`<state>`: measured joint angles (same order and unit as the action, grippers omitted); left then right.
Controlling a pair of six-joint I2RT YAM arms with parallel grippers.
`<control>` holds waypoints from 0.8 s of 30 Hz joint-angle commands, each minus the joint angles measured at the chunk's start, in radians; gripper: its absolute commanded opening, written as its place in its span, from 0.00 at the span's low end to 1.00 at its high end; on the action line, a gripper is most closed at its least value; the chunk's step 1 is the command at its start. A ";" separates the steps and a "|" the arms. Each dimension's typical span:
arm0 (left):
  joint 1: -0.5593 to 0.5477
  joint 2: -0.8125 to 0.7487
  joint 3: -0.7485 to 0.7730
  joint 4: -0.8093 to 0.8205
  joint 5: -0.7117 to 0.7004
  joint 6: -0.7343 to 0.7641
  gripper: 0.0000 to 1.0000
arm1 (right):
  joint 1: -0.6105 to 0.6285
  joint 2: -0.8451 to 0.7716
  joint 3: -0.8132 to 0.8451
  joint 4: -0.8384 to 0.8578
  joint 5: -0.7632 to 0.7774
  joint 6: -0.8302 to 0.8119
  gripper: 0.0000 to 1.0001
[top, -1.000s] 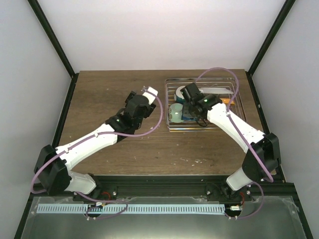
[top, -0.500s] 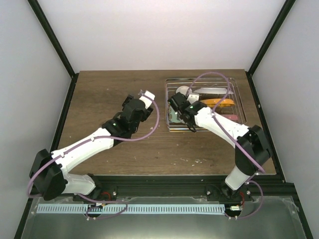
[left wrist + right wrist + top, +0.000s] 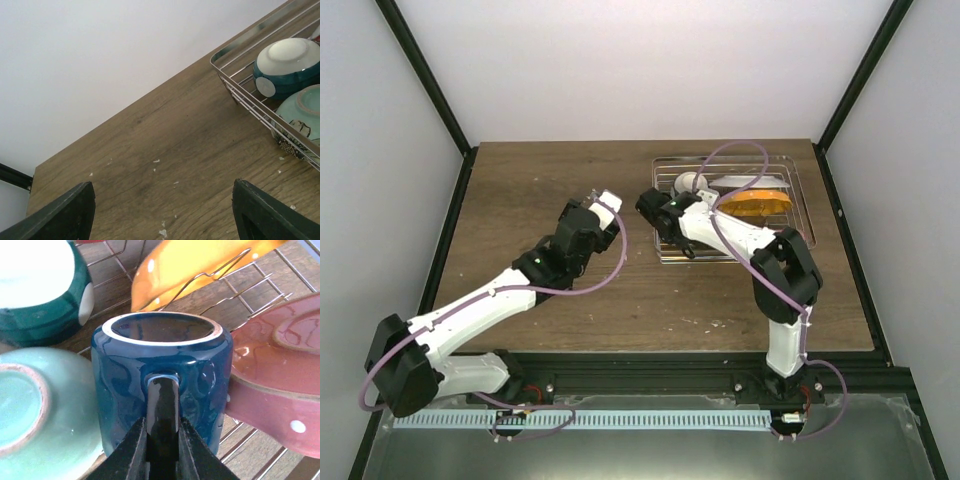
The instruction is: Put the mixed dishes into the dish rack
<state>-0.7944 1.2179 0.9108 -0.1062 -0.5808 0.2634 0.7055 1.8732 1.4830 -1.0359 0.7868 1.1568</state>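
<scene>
Right wrist view showed the right gripper (image 3: 161, 440) pinched shut on the handle of the dark blue mug (image 3: 160, 355), inside the dish rack (image 3: 250, 295). A clean release likely called for settling the mug on the wires, then backing straight out. Room was tight: the pale green bowl (image 3: 40, 405) sat just left, the pink dotted plate (image 3: 270, 390) just right, and the orange dotted plate (image 3: 200, 265) ahead. The left gripper (image 3: 162, 210) hung open over the table (image 3: 150, 150).

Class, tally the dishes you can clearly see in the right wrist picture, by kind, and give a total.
Bowls: 2, the teal-and-cream bowl and the pale green bowl
Mugs: 1, the dark blue mug
Plates: 2, the orange dotted plate and the pink dotted plate
Total: 5
</scene>
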 commanded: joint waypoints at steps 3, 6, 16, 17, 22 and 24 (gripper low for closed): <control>0.002 -0.036 -0.022 0.016 0.029 -0.017 0.77 | -0.028 0.121 0.076 -0.291 0.181 0.326 0.01; 0.002 -0.038 -0.025 0.018 0.031 -0.018 0.77 | -0.022 0.139 0.073 -0.294 0.185 0.343 0.01; 0.002 -0.034 -0.030 0.026 0.027 -0.002 0.77 | 0.025 0.210 0.126 -0.294 0.182 0.290 0.01; 0.002 -0.034 -0.030 0.026 0.027 -0.002 0.77 | 0.031 0.217 0.136 -0.294 0.178 0.279 0.01; 0.002 -0.035 -0.036 0.036 0.019 0.009 0.77 | 0.068 0.251 0.182 -0.293 0.158 0.232 0.01; 0.002 -0.036 -0.039 0.039 0.016 0.011 0.77 | 0.084 0.264 0.205 -0.291 0.151 0.215 0.01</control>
<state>-0.7944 1.1976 0.8841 -0.0978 -0.5594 0.2668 0.7559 2.0975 1.6390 -1.3090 0.9737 1.3781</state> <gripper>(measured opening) 0.765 0.133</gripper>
